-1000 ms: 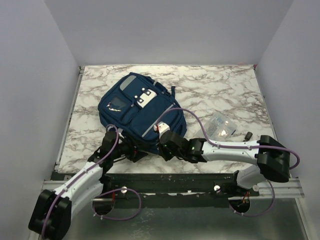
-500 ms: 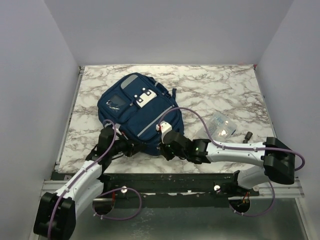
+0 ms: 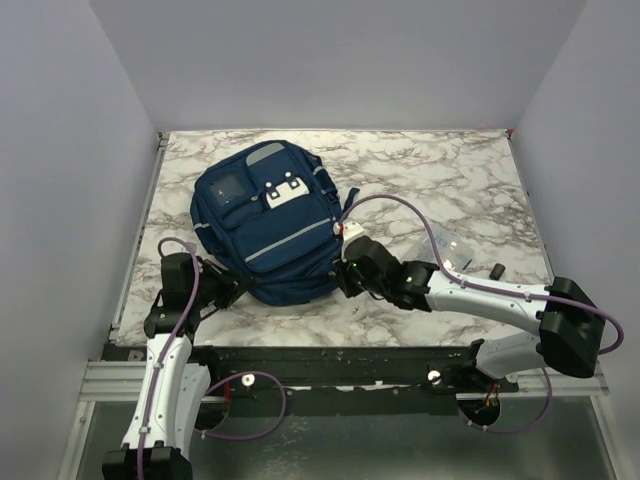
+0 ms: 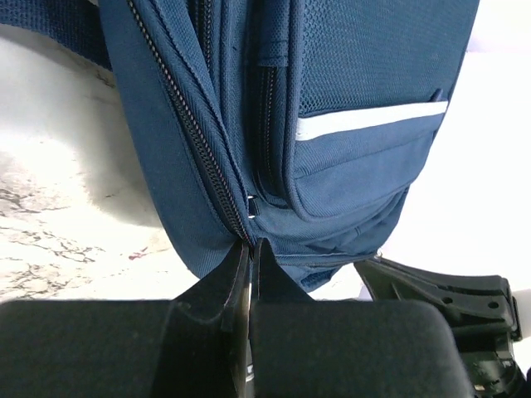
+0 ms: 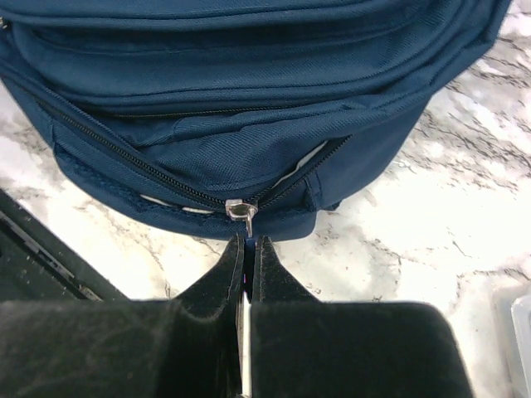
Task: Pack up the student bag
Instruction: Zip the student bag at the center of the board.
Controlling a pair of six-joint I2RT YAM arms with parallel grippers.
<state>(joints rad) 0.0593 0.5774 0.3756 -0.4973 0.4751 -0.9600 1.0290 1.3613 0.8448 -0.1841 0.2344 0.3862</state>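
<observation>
The student bag (image 3: 265, 220), navy with pale stripes and white clips, lies flat on the marble table. My left gripper (image 3: 230, 290) is at its near-left edge. In the left wrist view that gripper (image 4: 249, 245) is shut, pinching the fabric seam beside the dark zipper (image 4: 199, 133). My right gripper (image 3: 338, 272) is at the bag's near-right corner. In the right wrist view it (image 5: 247, 242) is shut on the pull tab hanging from the silver zipper slider (image 5: 241, 208). To the right of the slider the zip gapes slightly and shows a pale lining.
A clear plastic pouch (image 3: 446, 250) lies to the right of the bag, with a small dark object (image 3: 497, 270) beside it. The pouch's corner (image 5: 518, 332) shows at the right wrist view's edge. Grey walls enclose the table on three sides.
My left gripper has shut on the bag's edge and its arm has swung left. The right gripper has moved right and farther back with the pull tab. The bag has turned and shifted back.
</observation>
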